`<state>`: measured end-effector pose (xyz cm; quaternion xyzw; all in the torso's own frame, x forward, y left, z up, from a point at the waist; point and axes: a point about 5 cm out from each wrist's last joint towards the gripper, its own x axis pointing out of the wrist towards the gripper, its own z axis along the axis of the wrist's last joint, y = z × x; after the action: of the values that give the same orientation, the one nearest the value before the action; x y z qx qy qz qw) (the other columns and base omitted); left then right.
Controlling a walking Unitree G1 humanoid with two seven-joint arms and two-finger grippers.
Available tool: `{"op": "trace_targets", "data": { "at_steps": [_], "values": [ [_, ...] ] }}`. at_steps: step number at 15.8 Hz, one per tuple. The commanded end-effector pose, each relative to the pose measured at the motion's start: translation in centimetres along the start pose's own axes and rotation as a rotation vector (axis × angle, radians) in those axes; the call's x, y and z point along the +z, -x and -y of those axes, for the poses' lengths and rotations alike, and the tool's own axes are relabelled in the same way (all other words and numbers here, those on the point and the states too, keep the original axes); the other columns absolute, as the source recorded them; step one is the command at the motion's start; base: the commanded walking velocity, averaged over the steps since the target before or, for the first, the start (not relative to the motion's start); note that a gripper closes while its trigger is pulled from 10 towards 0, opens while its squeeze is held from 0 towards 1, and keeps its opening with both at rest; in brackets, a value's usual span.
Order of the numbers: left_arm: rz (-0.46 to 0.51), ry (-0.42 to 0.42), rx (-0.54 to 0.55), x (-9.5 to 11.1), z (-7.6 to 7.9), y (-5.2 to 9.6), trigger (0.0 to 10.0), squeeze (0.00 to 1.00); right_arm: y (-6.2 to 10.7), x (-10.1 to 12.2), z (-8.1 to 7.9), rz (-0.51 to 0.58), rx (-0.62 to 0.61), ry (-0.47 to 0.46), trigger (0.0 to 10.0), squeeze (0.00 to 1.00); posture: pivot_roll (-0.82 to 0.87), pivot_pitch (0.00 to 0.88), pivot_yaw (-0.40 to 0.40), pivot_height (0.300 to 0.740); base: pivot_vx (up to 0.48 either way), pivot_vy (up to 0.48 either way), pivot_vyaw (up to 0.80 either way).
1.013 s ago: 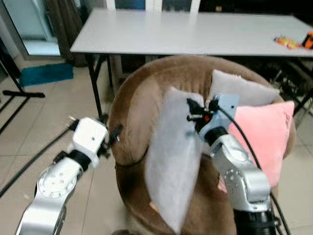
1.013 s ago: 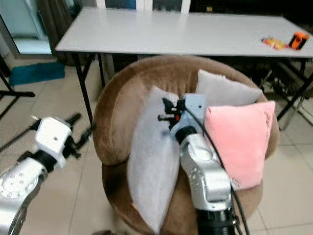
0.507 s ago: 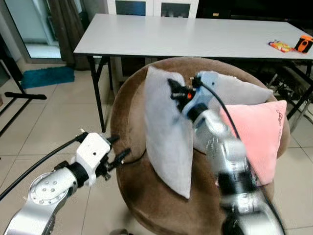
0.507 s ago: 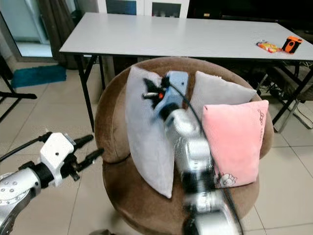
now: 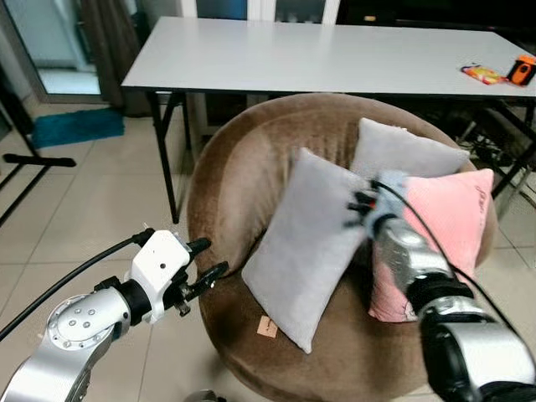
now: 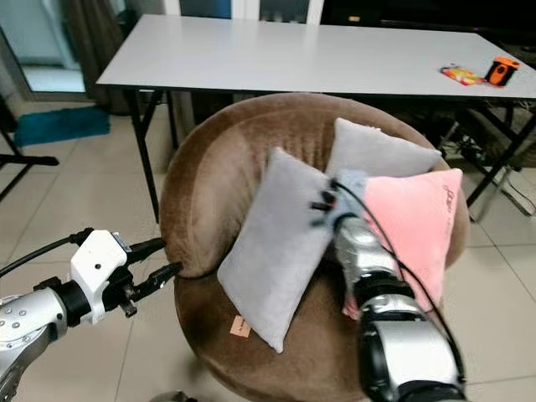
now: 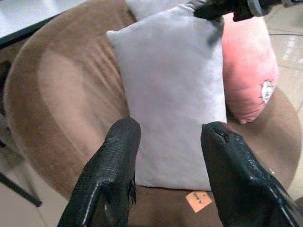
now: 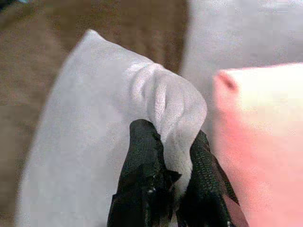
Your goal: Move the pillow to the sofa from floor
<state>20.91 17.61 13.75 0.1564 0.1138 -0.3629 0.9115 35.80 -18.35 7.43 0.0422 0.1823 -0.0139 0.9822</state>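
Observation:
A grey pillow (image 5: 306, 243) lies slanted on the seat of the round brown sofa (image 5: 234, 167), its upper corner leaning toward the pink pillow (image 5: 444, 226). My right gripper (image 5: 358, 205) is shut on that upper corner; the right wrist view has the black fingers (image 8: 142, 175) pinching the grey fabric (image 8: 165, 104). My left gripper (image 5: 205, 260) hovers open beside the sofa's left edge, with nothing between its fingers (image 7: 118, 161). The grey pillow (image 7: 165, 90) is straight ahead of it in the left wrist view.
A second grey pillow (image 5: 402, 151) leans on the sofa back behind the pink one. A white table (image 5: 318, 54) stands behind the sofa, with small orange items (image 5: 523, 71) at its far right. A stand leg (image 5: 33, 159) lies on the tiled floor to the left.
The right gripper has swung the grey pillow from upright against the sofa back down to a slanted rest on the seat, moving right toward the pink pillow. The left arm moved a little sideways and down.

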Motion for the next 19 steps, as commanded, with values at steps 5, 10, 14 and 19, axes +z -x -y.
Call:
{"op": "trace_targets", "data": {
  "at_steps": [5,10,14,19],
  "values": [
    [0.002,0.152,-0.154,-0.6,1.2,-0.4,10.0,0.00,0.2,1.6,3.1,0.100,-0.034,-0.048,10.0,1.00,0.10,0.000,-0.052,0.740,0.000,0.000,0.00],
    [0.054,0.113,-0.135,0.2,0.6,-1.2,10.0,0.00,1.7,3.7,6.1,0.272,-0.031,0.119,10.0,1.00,0.05,0.000,-0.043,0.740,0.000,0.000,0.00],
    [0.175,0.088,0.196,1.6,-1.7,-2.1,10.0,0.00,6.0,5.1,2.3,0.437,0.086,0.103,10.0,1.00,0.01,0.000,-0.033,0.740,0.000,0.000,-0.36],
    [0.186,0.066,0.388,1.7,-1.7,-1.9,10.0,0.00,9.9,2.6,-1.7,0.407,0.029,-0.051,10.0,1.00,0.00,0.000,-0.021,0.740,0.000,-0.058,-0.79]
  ]
}}
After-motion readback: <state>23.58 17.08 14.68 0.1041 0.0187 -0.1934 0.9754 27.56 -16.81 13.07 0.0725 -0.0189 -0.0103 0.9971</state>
